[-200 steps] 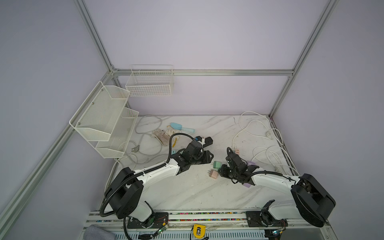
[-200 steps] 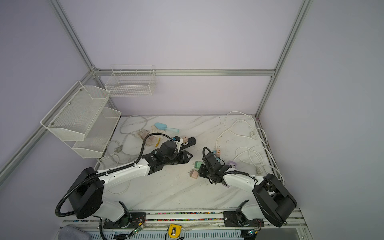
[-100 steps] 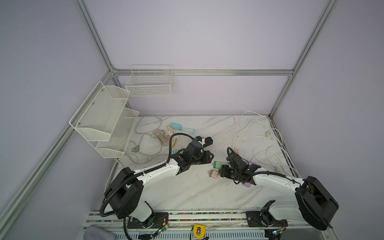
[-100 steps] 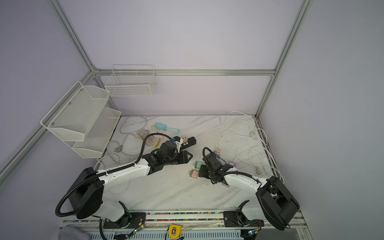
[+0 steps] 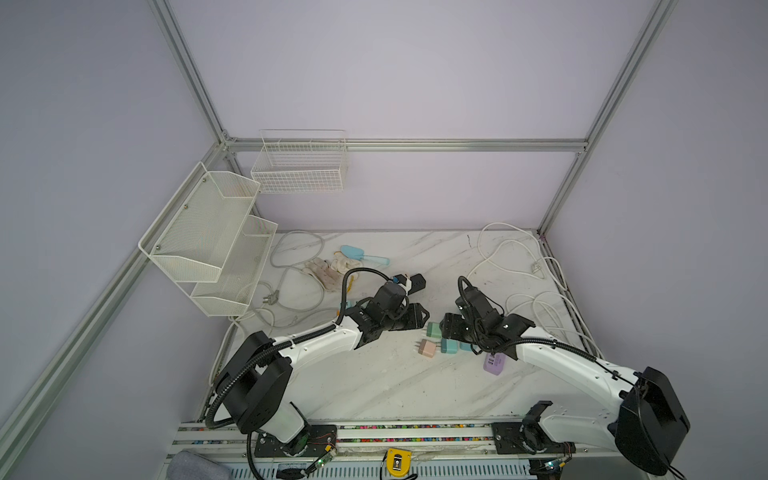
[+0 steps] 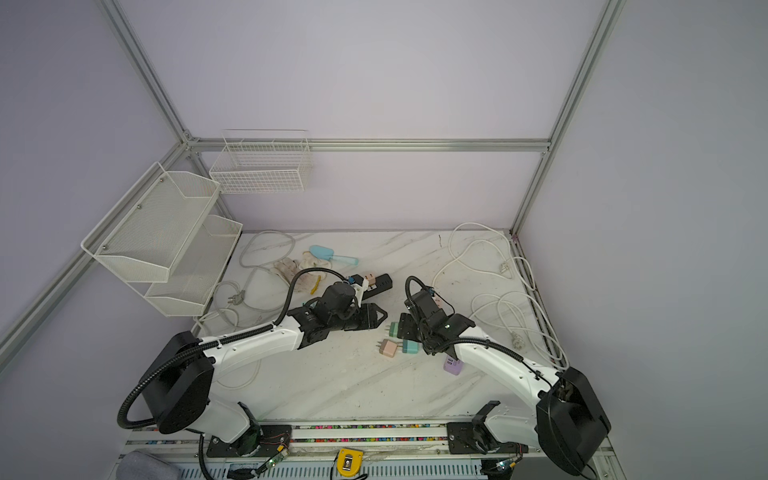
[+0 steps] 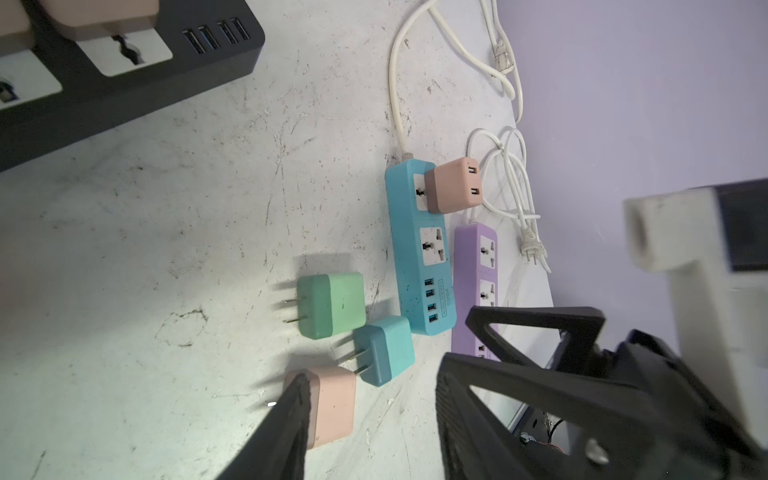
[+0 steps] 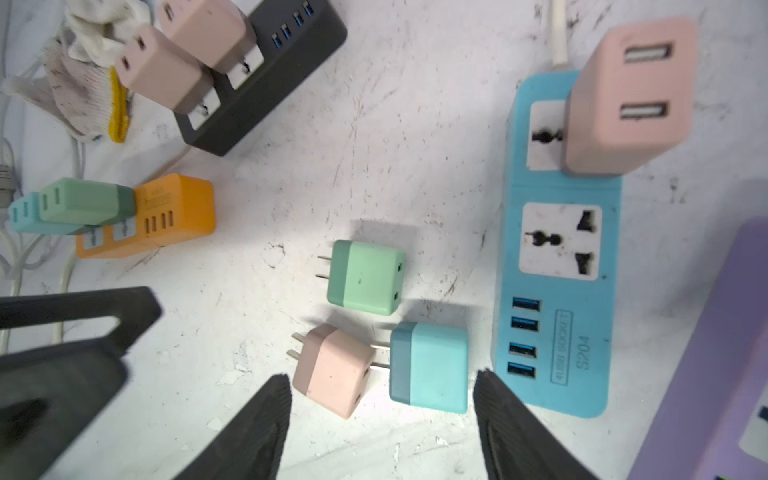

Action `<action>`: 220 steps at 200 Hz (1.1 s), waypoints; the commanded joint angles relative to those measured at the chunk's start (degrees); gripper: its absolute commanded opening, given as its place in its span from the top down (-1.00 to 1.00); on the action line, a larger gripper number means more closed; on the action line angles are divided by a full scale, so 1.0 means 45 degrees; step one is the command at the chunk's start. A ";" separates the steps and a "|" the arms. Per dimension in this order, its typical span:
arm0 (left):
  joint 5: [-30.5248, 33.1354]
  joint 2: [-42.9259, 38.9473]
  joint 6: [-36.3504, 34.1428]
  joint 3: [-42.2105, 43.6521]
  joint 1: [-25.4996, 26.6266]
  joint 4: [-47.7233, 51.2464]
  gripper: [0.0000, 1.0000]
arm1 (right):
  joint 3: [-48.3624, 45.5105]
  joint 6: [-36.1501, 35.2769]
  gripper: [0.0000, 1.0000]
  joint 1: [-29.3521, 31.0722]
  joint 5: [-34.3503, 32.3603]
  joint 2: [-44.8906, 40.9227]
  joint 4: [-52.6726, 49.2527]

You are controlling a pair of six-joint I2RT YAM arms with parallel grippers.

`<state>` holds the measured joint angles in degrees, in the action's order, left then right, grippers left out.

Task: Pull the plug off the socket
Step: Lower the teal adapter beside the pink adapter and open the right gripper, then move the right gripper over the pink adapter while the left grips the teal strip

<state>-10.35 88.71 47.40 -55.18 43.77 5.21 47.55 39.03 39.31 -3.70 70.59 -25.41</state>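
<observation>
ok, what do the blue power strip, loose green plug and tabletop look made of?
Blue rectangular power strip: likely moulded plastic, satin, uniform colour, rounded edges. Loose green cube plug: matte plastic body, bare metal prongs. White tabletop: marble-look, probably laminate; grey veins, scuffed.

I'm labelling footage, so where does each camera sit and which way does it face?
Both top views: high at the front, looking down over the table; both arms, left gripper and right gripper show.
Left wrist: on the left arm, looking down past its open gripper at the blue power strip.
Right wrist: on the right arm, looking down past its open gripper at the green plug.
Shared: both wrist views show strip and plug.
</observation>
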 commanded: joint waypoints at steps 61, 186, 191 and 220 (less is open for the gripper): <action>-0.0847 0.1919 0.0294 -0.2964 0.0444 -0.0658 -0.01 | 0.1628 -0.0853 -0.47 -0.2160 -0.0989 0.0063 -0.2734; -0.1369 0.5855 0.1185 -0.6070 0.1157 -0.2096 0.03 | 0.3120 -0.3316 -0.34 -0.4318 -0.1760 0.2770 -0.2208; -0.1400 0.5982 0.1227 -0.6199 0.1153 -0.2096 0.03 | 0.3200 -0.3404 -0.33 -0.4371 -0.1695 0.2932 -0.2203; -0.1337 0.6676 0.1340 -0.6609 0.1172 -0.2154 0.08 | 0.3464 -0.3623 -0.29 -0.4598 -0.1353 0.3492 -0.1969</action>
<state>-15.88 117.64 52.16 -78.78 48.95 -2.20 61.49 24.80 19.49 -10.44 85.01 -35.20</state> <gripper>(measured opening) 0.468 0.651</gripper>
